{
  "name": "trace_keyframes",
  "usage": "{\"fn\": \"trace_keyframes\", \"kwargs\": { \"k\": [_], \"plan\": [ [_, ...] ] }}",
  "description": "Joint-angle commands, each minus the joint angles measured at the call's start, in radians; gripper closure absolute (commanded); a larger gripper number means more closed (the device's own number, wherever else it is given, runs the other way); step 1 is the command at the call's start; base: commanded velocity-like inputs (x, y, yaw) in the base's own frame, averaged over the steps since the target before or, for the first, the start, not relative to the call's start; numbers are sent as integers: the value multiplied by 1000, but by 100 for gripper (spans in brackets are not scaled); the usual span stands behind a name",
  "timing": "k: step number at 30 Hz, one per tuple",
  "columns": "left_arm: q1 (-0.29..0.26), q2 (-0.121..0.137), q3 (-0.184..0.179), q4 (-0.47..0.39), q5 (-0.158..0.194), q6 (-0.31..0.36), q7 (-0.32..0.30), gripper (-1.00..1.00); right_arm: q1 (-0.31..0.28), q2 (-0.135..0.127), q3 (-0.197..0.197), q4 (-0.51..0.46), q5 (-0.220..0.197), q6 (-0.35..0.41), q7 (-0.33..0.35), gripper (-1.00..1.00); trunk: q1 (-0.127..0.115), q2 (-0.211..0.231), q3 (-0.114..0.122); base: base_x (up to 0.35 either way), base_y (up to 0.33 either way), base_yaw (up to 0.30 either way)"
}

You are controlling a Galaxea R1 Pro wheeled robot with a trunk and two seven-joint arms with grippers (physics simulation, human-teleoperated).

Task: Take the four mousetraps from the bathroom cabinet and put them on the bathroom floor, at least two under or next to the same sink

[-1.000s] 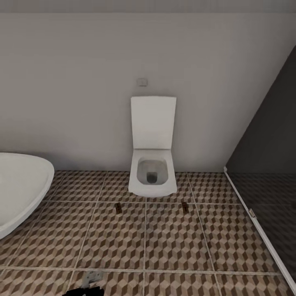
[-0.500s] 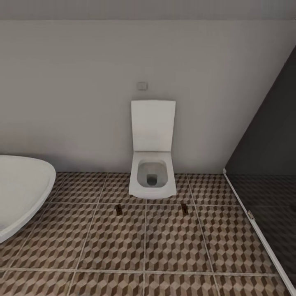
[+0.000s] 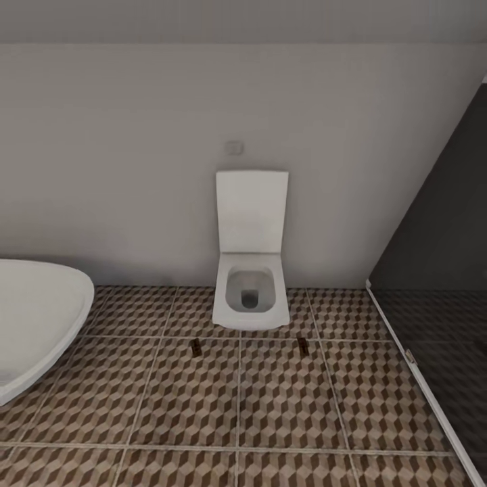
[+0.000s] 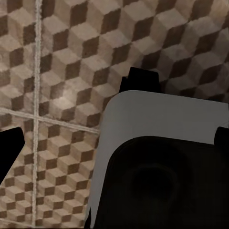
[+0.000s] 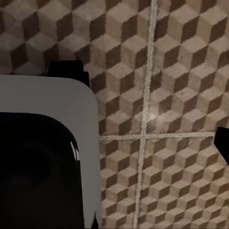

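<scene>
Flanking toilet (image 3: 251,297): two mousetraps (image 3: 196,347), unlabeled.

This is a home bathroom. A white wall-hung toilet (image 3: 251,287) with its lid raised stands against a plain pale wall (image 3: 135,155), with a small square flush button (image 3: 234,147) on the wall above it. The curved rim of a white bathtub (image 3: 40,318) sits at the left. The floor (image 3: 189,406) is laid with large square tiles printed in a brown, beige and white cube pattern with pale grout. A dark glass shower screen (image 3: 439,270) closes off the right side.
</scene>
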Motion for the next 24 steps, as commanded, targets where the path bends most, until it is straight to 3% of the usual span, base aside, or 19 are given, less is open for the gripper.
{"fn": "trace_keyframes", "kwargs": {
  "k": [1,19,24],
  "plan": [
    [4,3,-9,-5,7,-1,9,-100,1,1,-9,4,8,-7,2,-100,-4,7,3,0,0,0],
    [74,8,-8,-9,13,10,4,-100,61,18,-9,0,7,-9,3,-100,-73,133,59,0,0,0],
    [78,8,-8,-10,13,10,1,-100,63,18,-9,-2,9,-11,3,-100,-73,133,59,0,0,0]
  ]
}}
